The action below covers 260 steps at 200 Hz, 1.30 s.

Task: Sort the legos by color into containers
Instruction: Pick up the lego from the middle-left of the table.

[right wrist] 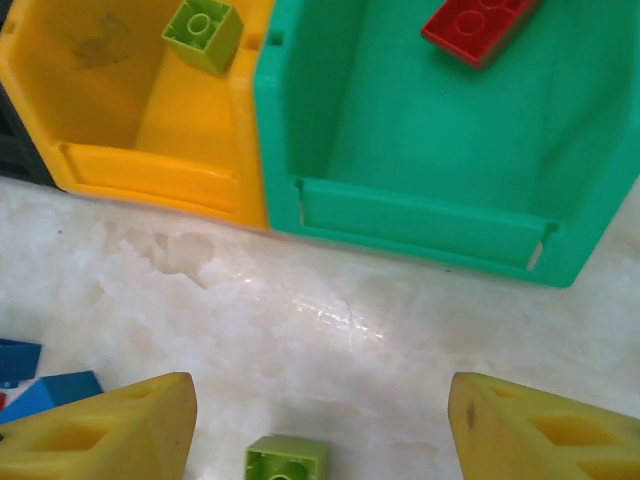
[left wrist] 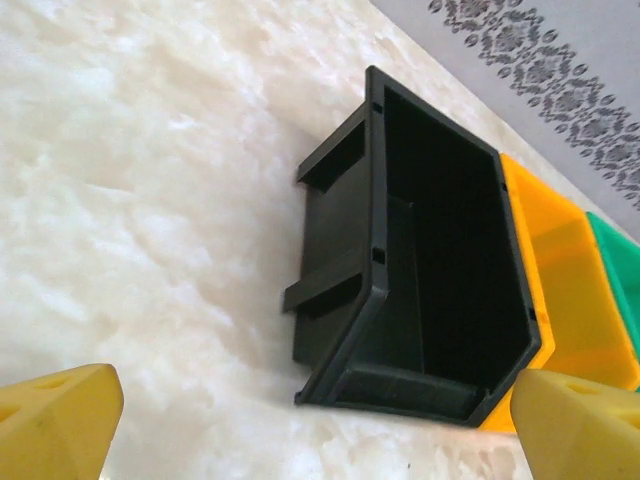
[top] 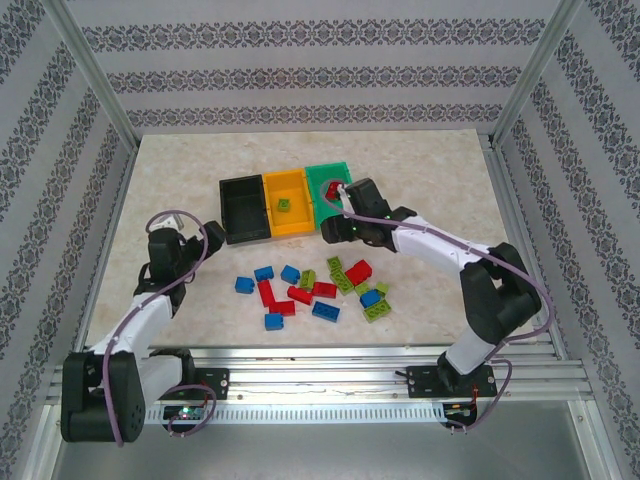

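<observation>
Lying in the green bin (right wrist: pixel 420 150), a red brick (right wrist: pixel 480 25) is cut off by the top edge of my right wrist view, so I see only part of it. Next door, a lime brick (right wrist: pixel 203 32) sits on the floor of the yellow bin (right wrist: pixel 150 120), about midway between its far and near walls. The black bin (left wrist: pixel 440 260) stands at the other end of the row, touching the yellow one. Its inside is too dark in my left wrist view to make out the floor, and the green bin is just a sliver at the right edge there.

The loose bricks (top: pixel 310 285), red, blue and lime, lie scattered on the worktop (top: pixel 430 170), nearer my bases than the bins. Some overlap, so I cannot count them surely. A second lime brick (right wrist: pixel 285 462) is cropped at the bottom of my right wrist view, and blue bricks (right wrist: pixel 40 390) at its left edge.

My right end effector (right wrist: pixel 320 425) hangs at the near side of the green bin, fingers apart and gripping nothing. From above it covers part of that bin's rim. My left end effector (left wrist: pixel 320 420) faces the black bin, fingers spread wide and holding nothing, their tips cropped at the bottom corners.
</observation>
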Each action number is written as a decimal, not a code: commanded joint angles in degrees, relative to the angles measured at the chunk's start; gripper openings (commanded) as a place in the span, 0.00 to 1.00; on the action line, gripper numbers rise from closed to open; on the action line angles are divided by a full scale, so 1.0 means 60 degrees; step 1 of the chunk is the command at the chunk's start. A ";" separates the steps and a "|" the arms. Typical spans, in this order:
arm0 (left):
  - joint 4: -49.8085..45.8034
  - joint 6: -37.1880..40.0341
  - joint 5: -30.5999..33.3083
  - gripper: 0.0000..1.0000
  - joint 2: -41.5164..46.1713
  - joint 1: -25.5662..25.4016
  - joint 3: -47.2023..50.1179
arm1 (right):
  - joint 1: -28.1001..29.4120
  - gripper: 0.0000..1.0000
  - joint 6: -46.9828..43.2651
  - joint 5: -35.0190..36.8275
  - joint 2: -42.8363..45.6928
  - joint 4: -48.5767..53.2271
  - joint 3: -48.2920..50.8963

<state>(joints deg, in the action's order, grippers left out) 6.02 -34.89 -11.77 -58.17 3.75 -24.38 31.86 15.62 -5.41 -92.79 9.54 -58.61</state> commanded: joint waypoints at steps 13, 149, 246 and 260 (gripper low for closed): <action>-0.3212 0.0057 -0.1202 1.00 0.0280 -0.0060 -0.0561 | 0.0052 0.67 -0.0398 0.0472 0.0412 -0.1705 0.1085; -0.7334 0.0357 -0.0336 0.81 -0.1942 -0.2825 -0.2462 | 0.0129 0.67 -0.0362 0.0624 0.0796 -0.2414 0.2086; -0.7114 0.1133 0.0465 0.65 -0.3969 -0.3549 -0.3315 | 0.0140 0.67 -0.0420 0.0626 0.0760 -0.2398 0.2070; -0.7112 0.1183 0.0445 0.56 -0.4176 -0.3583 -0.3402 | 0.0140 0.67 -0.0420 0.0623 0.0752 -0.2396 0.2054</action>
<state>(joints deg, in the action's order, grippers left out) -35.40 -29.80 -11.38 -80.55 -16.82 -43.94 32.03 14.31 -2.37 -87.81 -3.70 -46.30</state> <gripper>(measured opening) 0.613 0.674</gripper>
